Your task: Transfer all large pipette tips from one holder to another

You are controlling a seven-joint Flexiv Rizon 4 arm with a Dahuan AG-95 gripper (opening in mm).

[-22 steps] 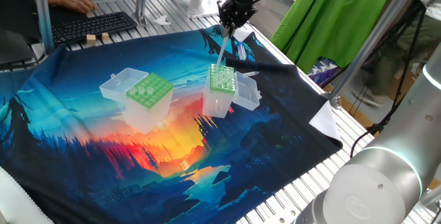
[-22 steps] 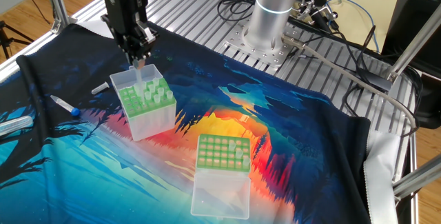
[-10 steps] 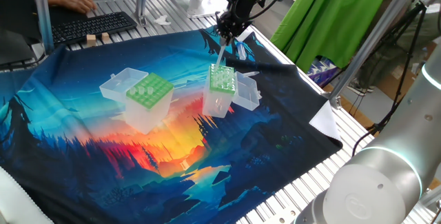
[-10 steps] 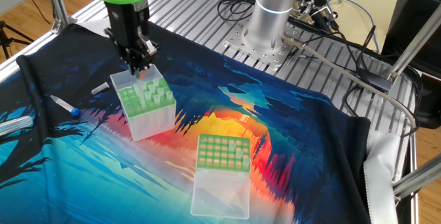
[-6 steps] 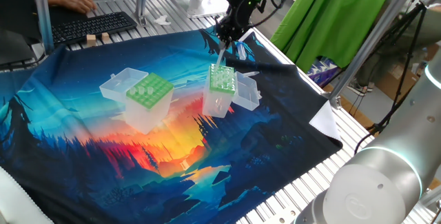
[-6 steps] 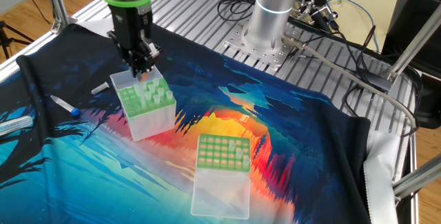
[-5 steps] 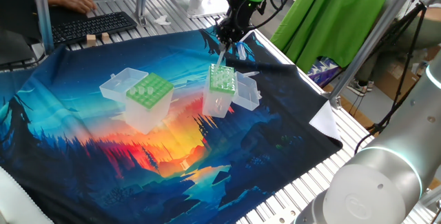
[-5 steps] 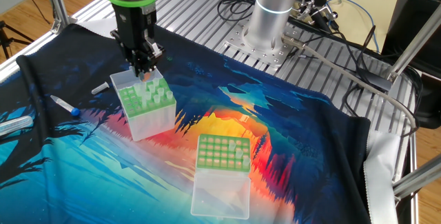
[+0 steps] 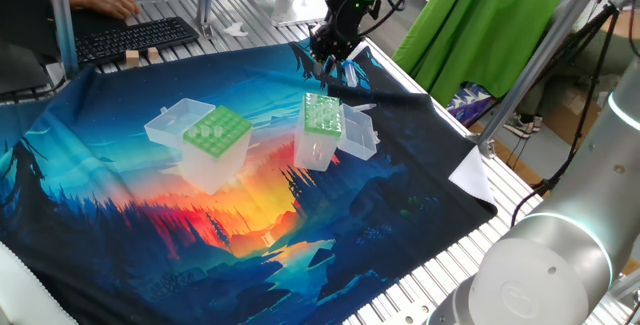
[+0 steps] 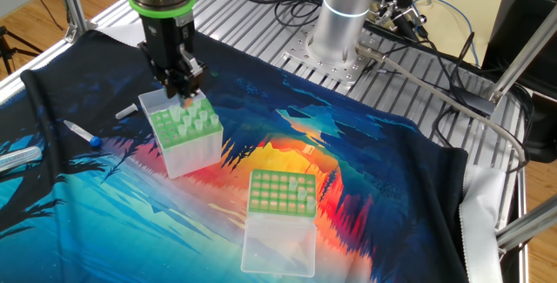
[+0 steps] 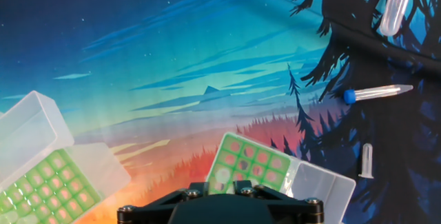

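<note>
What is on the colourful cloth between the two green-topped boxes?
Nothing: in both fixed views only bare cloth lies between the wide-holed box and the small-holed box.

No writing, label, brand, number or sign can be read in any view; the boxes, tubes and printed cloth show no legible lettering.
</note>
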